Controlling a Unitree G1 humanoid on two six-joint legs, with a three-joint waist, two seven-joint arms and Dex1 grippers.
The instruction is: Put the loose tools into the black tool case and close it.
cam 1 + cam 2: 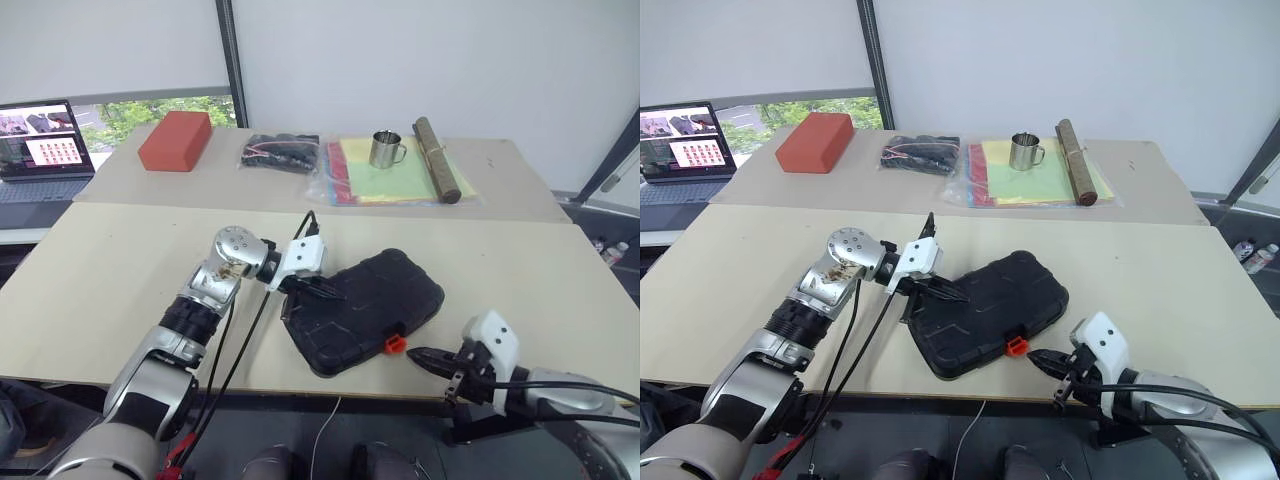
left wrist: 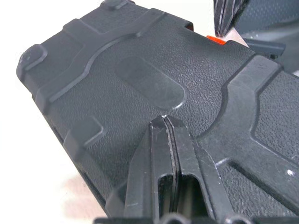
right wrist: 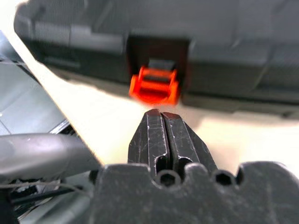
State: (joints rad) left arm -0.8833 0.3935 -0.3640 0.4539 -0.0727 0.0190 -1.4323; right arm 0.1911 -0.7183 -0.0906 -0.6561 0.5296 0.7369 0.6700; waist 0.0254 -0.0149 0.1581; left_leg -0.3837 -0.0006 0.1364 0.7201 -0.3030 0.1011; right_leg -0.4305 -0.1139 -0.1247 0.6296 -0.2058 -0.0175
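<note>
The black tool case lies with its lid down on the near table, tilted, its orange latch at the front edge. My left gripper is shut, with its tips resting on the lid's left part; the textured lid fills the left wrist view. My right gripper is shut and empty, just in front of the latch, a small gap apart. The loose tools are out of view.
On the far table stand a red brick-shaped block, a black bag of cables, a metal mug on coloured sheets, and a brown roll. A laptop sits at far left. The case's front corner lies near the table edge.
</note>
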